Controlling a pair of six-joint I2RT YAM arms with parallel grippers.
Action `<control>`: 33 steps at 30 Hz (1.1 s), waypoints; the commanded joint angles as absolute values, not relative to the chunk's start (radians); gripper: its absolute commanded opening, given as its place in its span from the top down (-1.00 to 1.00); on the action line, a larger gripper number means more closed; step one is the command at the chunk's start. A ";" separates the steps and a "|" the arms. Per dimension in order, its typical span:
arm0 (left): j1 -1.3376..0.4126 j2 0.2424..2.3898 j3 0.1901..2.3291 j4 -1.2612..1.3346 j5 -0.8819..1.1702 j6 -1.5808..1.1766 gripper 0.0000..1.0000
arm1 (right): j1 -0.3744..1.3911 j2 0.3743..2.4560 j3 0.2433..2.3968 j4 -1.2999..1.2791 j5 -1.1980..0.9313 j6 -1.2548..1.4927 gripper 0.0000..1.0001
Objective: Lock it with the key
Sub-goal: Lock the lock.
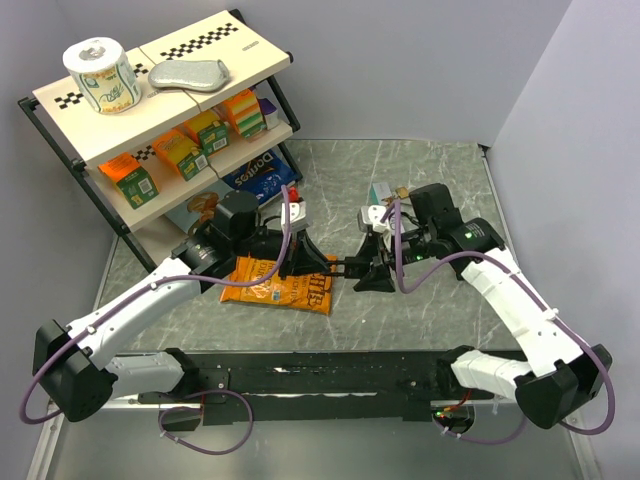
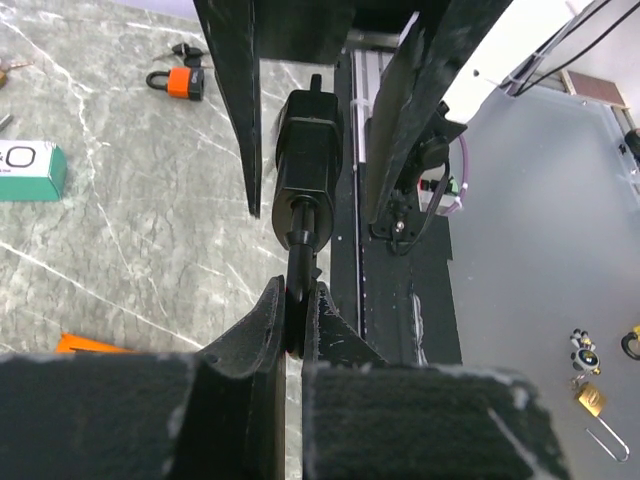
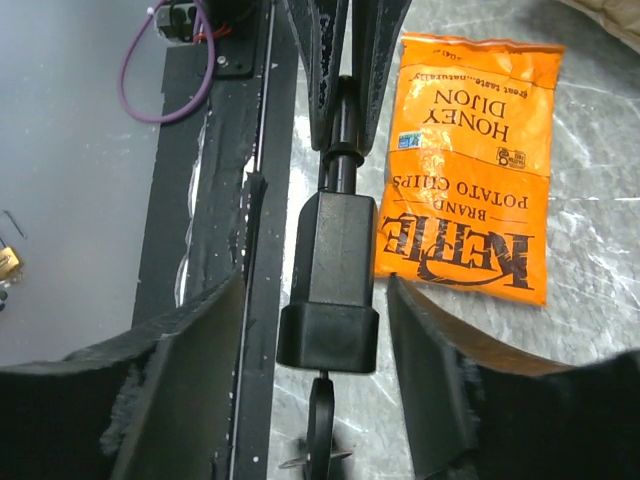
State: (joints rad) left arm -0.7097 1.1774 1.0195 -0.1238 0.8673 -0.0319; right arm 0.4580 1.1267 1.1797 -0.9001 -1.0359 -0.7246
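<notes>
Two robot arms meet over the middle of a marble-patterned table (image 1: 440,170), a black lock (image 2: 310,150) suspended in the air between them. The left gripper (image 2: 295,310) is clamped tight on the thin black shaft that sticks out of the lock's left end, its fingers (image 2: 250,340) pressed together around it. From the right, the right gripper (image 3: 315,290) straddles the lock's blocky body with its jaws apart; a clear gap shows on one side, while the other pad sits so close to the body that contact cannot be judged. A key (image 3: 320,425) projects from the lock's right-hand end, apparently seated in it, though the right wrist view cuts off its lower part. On the table just beneath the left gripper lies an orange bag of Kettle potato chips (image 1: 285,285). Farther off on the marble, the left wrist view picks out a small orange padlock (image 2: 180,82) and a green and white box (image 2: 30,170). A slanted shelf unit (image 1: 230,50) stands at the far left, carrying a toilet roll (image 1: 100,75) on its top board and small boxes below.
</notes>
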 commanded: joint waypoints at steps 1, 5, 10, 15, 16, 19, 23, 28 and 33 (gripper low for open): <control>-0.701 1.154 1.068 0.028 0.919 -0.074 0.98 | 0.471 1.134 1.207 -0.885 -1.052 -0.756 -0.21; -0.698 1.158 1.068 0.028 0.925 -0.083 0.98 | 0.472 1.132 1.210 -0.865 -1.055 -0.733 0.25; -0.695 1.169 1.094 -0.047 0.948 -0.055 0.81 | 0.472 1.135 1.218 -0.844 -1.051 -0.700 1.00; -0.664 1.163 1.077 -0.118 0.959 -0.020 0.07 | 0.462 1.131 1.227 -0.810 -1.072 -0.629 1.00; -0.663 1.160 1.071 -0.127 0.960 -0.012 0.05 | 0.462 1.129 1.230 -0.807 -1.080 -0.621 1.00; -0.661 1.144 1.048 -0.147 0.957 0.046 -0.02 | 0.459 1.132 1.236 -0.805 -1.088 -0.612 1.00; -0.664 1.149 1.035 -0.173 0.942 0.066 -0.10 | 0.457 1.134 1.236 -0.799 -1.103 -0.601 1.00; -0.664 1.164 1.022 -0.169 0.942 0.080 -0.07 | 0.459 1.131 1.242 -0.776 -1.115 -0.574 1.00; -0.664 1.175 1.011 -0.166 0.939 0.080 -0.04 | 0.457 1.128 1.247 -0.776 -1.126 -0.571 1.00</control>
